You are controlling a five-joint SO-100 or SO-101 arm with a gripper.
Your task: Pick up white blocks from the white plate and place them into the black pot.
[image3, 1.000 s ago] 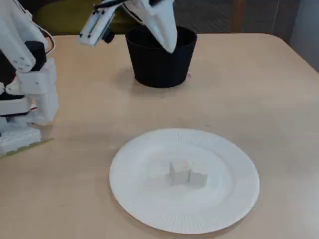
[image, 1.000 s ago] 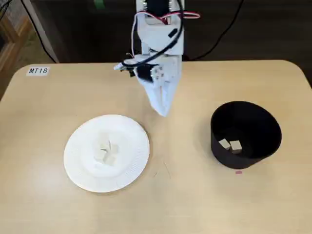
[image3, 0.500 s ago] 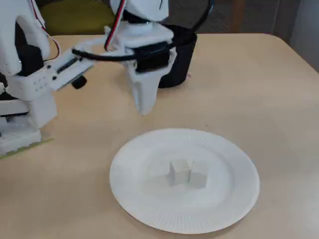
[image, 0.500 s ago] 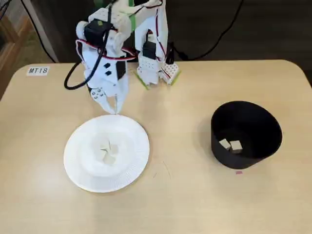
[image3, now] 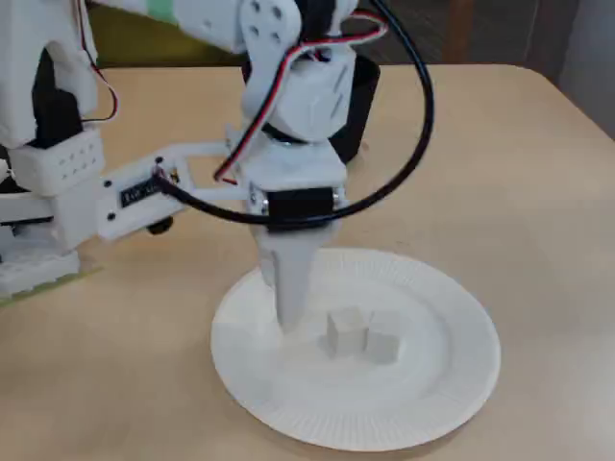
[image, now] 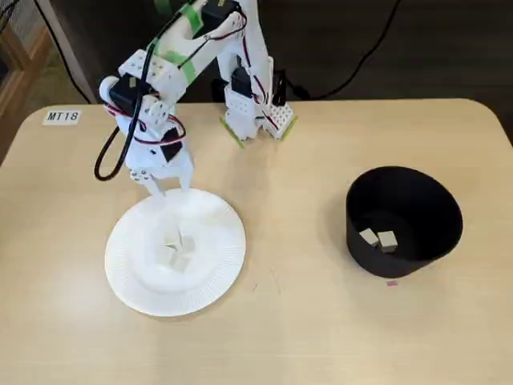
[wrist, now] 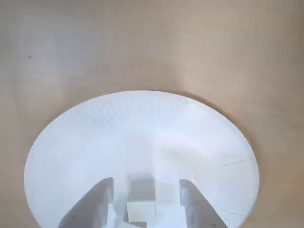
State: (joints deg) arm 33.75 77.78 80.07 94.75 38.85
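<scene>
The white plate (image: 216, 281) lies at the front left of the table. A small cluster of white blocks (image: 172, 250) sits near its middle. My gripper (image: 167, 188) is open and empty, pointing down over the plate. In the wrist view the gripper (wrist: 146, 182) frames one white block (wrist: 141, 210) on the plate (wrist: 142, 114). In a fixed view the gripper (image3: 288, 322) hangs just left of the blocks (image3: 348, 329), apart from them. The black pot (image: 401, 192) stands at the right with two blocks (image: 378, 238) inside.
The arm's base (image: 255, 112) stands at the table's far edge, between plate and pot. A black cable (image: 108, 156) loops beside the gripper. A label (image: 62, 116) is stuck at the far left corner. The pot (image3: 365, 106) shows partly behind the arm.
</scene>
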